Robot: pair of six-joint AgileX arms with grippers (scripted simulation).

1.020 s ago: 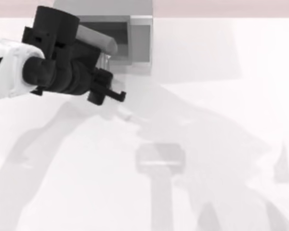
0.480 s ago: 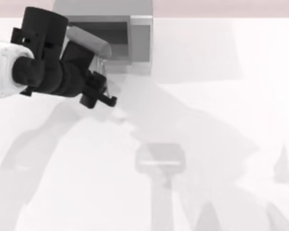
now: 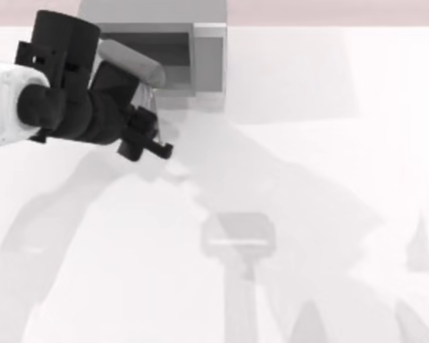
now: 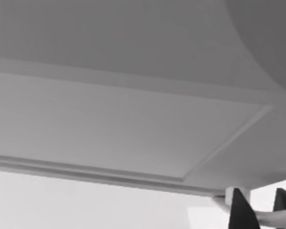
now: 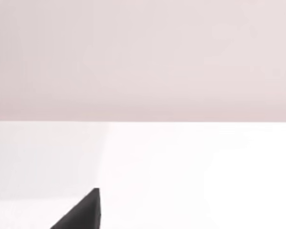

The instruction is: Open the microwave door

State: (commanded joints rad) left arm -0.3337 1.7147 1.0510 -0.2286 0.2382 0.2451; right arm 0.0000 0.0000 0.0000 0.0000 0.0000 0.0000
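The microwave point(image 3: 154, 11) stands at the back of the table, left of centre, with its dark cavity point(image 3: 164, 46) exposed beside the grey control panel point(image 3: 209, 61). The microwave door point(image 3: 132, 61) is swung out to the left, away from the cavity. My left gripper point(image 3: 151, 132) sits at the door's free edge. In the left wrist view the door point(image 4: 114, 129) and its window fill the picture, and the left gripper point(image 4: 260, 212) is shut on the pale handle point(image 4: 271, 218), which runs between the dark fingertips point(image 4: 238, 210). Only a dark tip of my right gripper point(image 5: 88, 212) shows.
White table point(image 3: 307, 143) stretches in front of and to the right of the microwave, crossed by grey shadows. A pale pink back wall point(image 5: 143, 57) runs behind the table. My right arm is outside the top view.
Over the last second my left arm moved left and slightly to the front, drawing the door wider open. In the last half second almost nothing moved.
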